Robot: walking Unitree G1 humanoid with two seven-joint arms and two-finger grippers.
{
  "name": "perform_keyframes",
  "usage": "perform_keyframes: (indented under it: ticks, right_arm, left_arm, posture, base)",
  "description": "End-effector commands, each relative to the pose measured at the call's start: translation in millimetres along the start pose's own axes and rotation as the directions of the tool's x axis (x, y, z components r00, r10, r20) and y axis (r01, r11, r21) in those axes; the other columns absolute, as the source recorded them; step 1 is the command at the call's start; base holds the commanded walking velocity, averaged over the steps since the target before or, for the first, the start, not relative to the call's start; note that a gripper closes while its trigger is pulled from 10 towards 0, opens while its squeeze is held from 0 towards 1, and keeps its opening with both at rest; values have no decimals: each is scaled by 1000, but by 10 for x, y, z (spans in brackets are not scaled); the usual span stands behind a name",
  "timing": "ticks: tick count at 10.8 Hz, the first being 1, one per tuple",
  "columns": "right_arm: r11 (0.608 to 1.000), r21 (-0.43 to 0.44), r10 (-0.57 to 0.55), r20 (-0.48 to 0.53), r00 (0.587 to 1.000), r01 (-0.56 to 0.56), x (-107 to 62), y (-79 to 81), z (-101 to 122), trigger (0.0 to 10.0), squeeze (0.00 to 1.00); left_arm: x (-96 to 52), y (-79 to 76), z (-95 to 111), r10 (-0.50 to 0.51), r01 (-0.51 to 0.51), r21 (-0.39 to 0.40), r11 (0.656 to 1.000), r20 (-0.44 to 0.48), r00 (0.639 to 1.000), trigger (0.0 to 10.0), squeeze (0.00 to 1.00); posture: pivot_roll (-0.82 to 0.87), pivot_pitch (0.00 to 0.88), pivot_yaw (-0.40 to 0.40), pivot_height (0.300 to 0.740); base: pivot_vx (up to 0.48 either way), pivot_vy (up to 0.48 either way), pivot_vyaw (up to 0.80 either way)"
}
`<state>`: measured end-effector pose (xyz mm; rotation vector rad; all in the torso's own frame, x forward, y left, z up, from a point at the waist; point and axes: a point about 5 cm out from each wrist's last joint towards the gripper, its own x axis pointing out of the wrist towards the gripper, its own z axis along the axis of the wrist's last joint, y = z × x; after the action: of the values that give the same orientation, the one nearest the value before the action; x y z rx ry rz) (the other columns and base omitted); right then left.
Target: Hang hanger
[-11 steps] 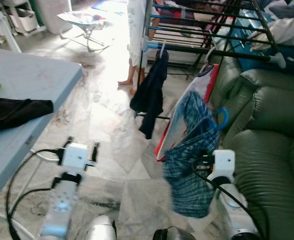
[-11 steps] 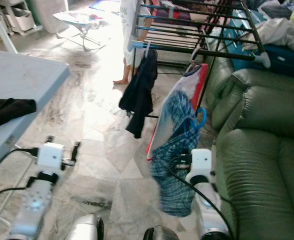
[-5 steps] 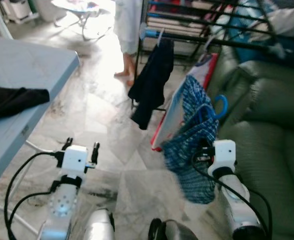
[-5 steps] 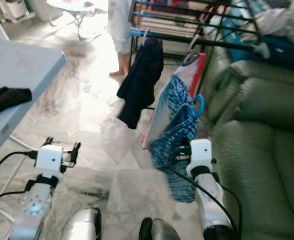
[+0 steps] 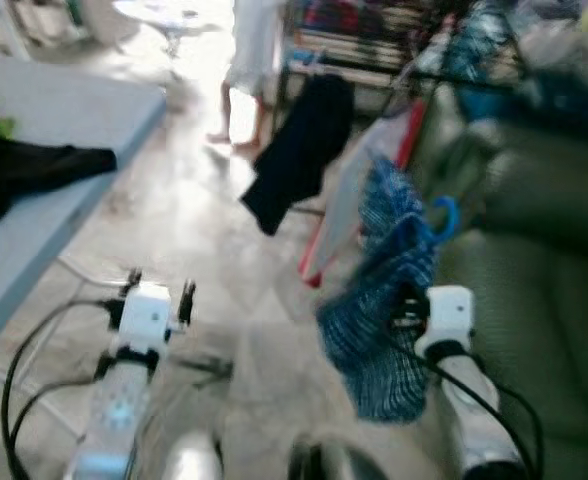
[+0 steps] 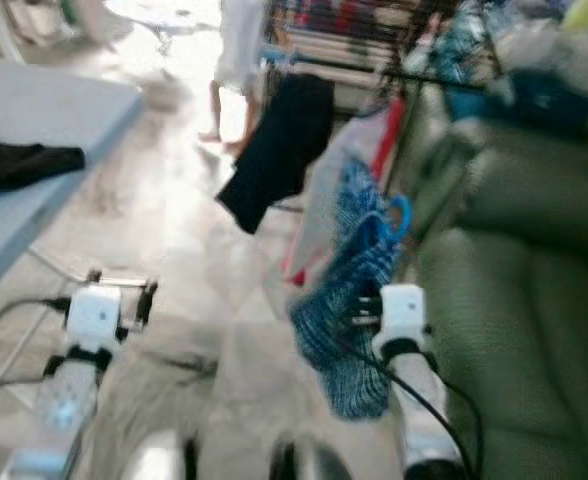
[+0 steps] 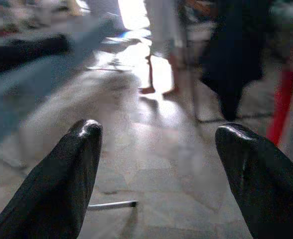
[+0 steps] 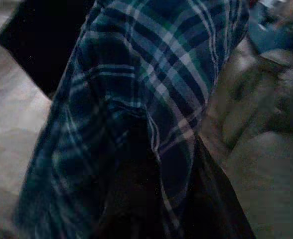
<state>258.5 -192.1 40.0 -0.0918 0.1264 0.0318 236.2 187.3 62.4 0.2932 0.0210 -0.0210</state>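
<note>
The head views are blurred. A green sofa (image 5: 534, 250) takes up the robot's right side, and a pale marble floor (image 5: 204, 250) runs ahead between it and a light blue table (image 5: 64, 150) on the left, where a black cloth (image 5: 34, 170) lies over the near edge. At the far end stands a dark drying rack (image 6: 394, 50) with a dark garment (image 5: 299, 150) hanging from its front rail. A person (image 5: 249, 60) in pale clothes stands barefoot just left of the rack. A red and white garment hangs from the rack near the sofa's front corner.

The right gripper (image 5: 406, 305) is raised beside the sofa, holding a blue plaid shirt (image 5: 384, 300) on a blue hanger (image 5: 442, 218); the hook curls up above the cloth, well short of the rack. In the right wrist view the shirt (image 8: 151, 99) drapes over the fingers, which are clamped under it.

The left gripper (image 7: 161, 164) is held out low over the floor, its fingers (image 7: 62, 184) spread wide with nothing between them.
</note>
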Motion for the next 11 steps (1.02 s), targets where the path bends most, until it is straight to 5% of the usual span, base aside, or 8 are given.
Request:
perform_keyframes:
  ticks: [1, 11]
  right_arm:
    - [1000, -2, -12, 17, 1000, 12, 0, -28, 40, 10000, 0]
    - [994, 35, -107, 8, 994, 106, -45, -23, -21, 10000, 0]
  left_arm:
    - [-40, -58, -46, -30, 30, -11, 999, -25, 999, 10000, 0]
    - [-26, -31, -12, -82, 82, 14, 996, -20, 996, 10000, 0]
  posture:
    - [92, 115, -96, 740]
    - [91, 152, -14, 740]
  base:
    - [0, 0, 0]
    - [0, -206, 0]
